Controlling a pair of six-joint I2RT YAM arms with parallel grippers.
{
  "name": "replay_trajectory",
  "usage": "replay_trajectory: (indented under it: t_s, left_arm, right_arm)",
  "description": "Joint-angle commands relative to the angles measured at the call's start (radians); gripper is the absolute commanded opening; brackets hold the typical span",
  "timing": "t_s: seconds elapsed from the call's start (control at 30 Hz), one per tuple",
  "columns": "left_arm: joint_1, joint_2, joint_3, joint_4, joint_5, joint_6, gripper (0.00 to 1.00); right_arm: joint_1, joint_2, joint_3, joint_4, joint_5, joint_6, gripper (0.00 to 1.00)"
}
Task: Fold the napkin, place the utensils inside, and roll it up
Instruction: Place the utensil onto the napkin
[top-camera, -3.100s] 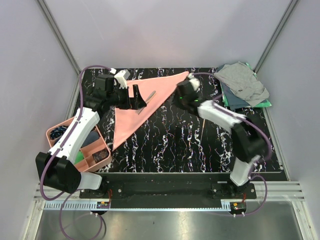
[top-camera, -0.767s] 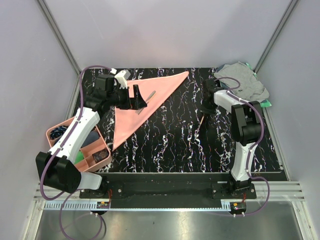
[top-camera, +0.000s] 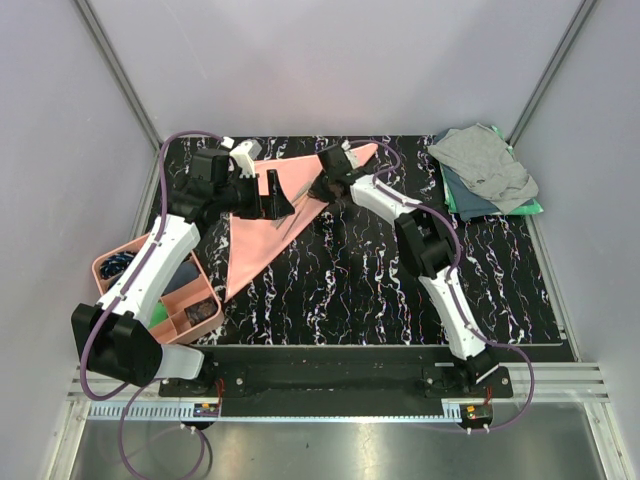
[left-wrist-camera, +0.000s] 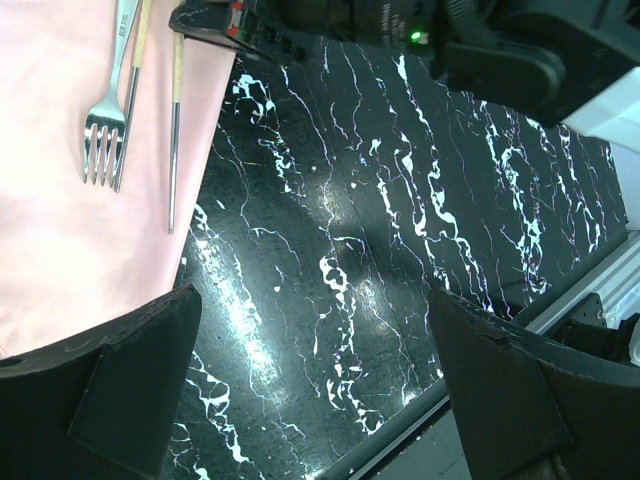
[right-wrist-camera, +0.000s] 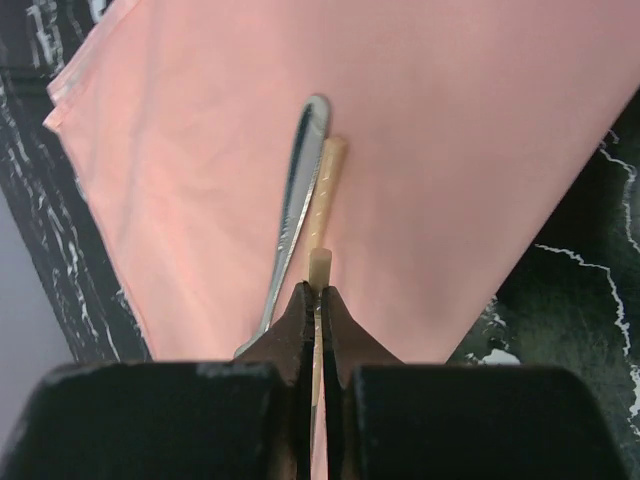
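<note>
Top external view: the napkin (top-camera: 250, 240), a plain salmon-pink cloth folded into a long triangle, lies flat on the far left part of the black, white-veined table (top-camera: 350, 290). One corner points toward the near edge. Another stretches to the right along the far edge.

The utensils (left-wrist-camera: 104, 150) rest on the napkin, close to the slanted edge that borders bare table. A silver fork (right-wrist-camera: 297, 190) and a loose stick (right-wrist-camera: 328, 185) with a pale brownish handle lie side by side, almost touching and roughly parallel. A second one, the gripped stick (right-wrist-camera: 318, 264), lies just beside them and runs the same way.

The right gripper (right-wrist-camera: 317, 300) is low over the napkin at that edge. Its two dark fingers are clenched together on the handle end of the gripped stick, whose pale tip pokes out just past the fingertips. The stick's thin metal end lies on the cloth in the left wrist view.

The left gripper (left-wrist-camera: 315, 340) hovers above the same napkin edge, a little to the left of the right one. Its jaws are spread wide and grasp nothing; cloth shows under one finger and bare table under the other.

Farther out, a pink compartment tray (top-camera: 105, 262) sits at the table's left side, beside the left arm. In the far right corner a crumpled grey cloth (top-camera: 485, 165) lies on top of a green cloth (top-camera: 530, 209), well apart from the napkin.
</note>
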Motion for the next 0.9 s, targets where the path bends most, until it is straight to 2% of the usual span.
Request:
replay_trajectory:
  t_s: [0.0,0.3,0.87]
  left_arm:
    - [-0.004,-0.032,0.005,0.049,0.02,-0.001,0.99]
    - [-0.007,-0.032,0.005,0.047,0.024,-0.003,0.99]
    - [-0.016,-0.038,0.005,0.047,0.02,-0.001,0.99]
  right_arm:
    - [0.003,0.027,0.039,0.032,0.071,0.104,0.0]
    - [0.006,0.026,-0.021,0.116,0.1,0.205,0.0]
    - [0.01,0.007,-0.083,0.122,0.126,0.173,0.0]
